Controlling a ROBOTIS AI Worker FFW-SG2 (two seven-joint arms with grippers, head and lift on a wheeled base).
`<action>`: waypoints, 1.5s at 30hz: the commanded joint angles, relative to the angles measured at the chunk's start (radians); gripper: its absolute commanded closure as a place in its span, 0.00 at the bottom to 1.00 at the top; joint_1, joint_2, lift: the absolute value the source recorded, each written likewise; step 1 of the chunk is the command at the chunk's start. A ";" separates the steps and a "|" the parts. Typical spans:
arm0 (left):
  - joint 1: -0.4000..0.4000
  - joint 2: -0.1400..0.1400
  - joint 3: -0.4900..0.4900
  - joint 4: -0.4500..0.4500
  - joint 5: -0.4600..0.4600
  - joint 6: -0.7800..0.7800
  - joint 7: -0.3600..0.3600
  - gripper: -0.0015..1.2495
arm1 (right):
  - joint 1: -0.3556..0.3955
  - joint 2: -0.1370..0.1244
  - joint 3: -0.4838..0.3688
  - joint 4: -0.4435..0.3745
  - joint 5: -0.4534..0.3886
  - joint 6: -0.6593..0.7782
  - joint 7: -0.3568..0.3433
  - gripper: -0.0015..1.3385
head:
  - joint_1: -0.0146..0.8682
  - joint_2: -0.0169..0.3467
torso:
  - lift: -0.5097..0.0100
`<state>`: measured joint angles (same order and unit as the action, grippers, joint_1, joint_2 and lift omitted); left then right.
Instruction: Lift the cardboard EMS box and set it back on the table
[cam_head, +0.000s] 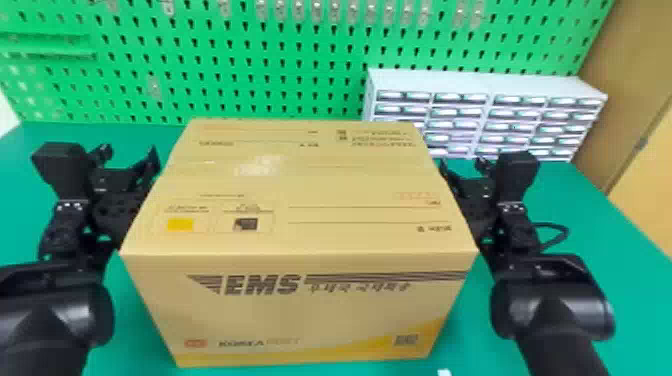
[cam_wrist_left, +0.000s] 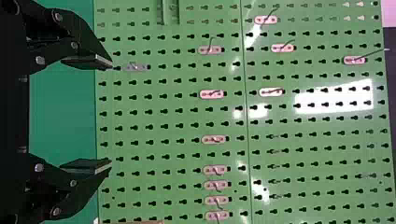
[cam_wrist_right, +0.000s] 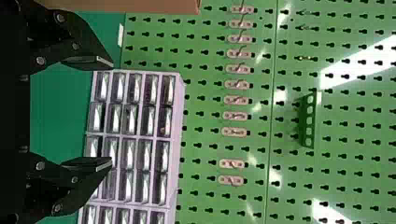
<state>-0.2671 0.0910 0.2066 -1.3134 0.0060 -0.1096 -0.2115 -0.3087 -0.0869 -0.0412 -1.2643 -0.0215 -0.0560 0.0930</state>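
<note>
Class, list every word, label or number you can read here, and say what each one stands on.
"EMS": large dark letters on the front of the box.
Other print on its front: smaller and partly blurred, so left unquoted.
Print on its top: too small and blurred to read.

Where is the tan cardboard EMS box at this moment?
The box is at the centre of the head view, between the black left gripper and the black right gripper, in front of the green pegboard.
</note>
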 joint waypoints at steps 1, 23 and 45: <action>-0.004 -0.001 0.022 0.008 -0.011 -0.004 -0.014 0.40 | 0.008 -0.007 -0.014 -0.001 0.000 -0.007 0.001 0.40 | 0.78 0.00 | 0.80; 0.011 0.001 0.152 0.014 -0.040 -0.030 -0.066 0.40 | 0.059 -0.057 -0.109 -0.032 -0.028 -0.008 0.014 0.40 | 0.78 0.00 | 0.80; 0.009 0.001 0.145 0.014 -0.040 -0.035 -0.068 0.40 | 0.062 0.022 -0.180 -0.075 0.084 0.016 0.014 0.40 | 0.78 0.00 | 0.80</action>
<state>-0.2575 0.0920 0.3526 -1.2993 -0.0337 -0.1442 -0.2790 -0.2459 -0.0725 -0.2144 -1.3340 0.0478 -0.0407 0.1073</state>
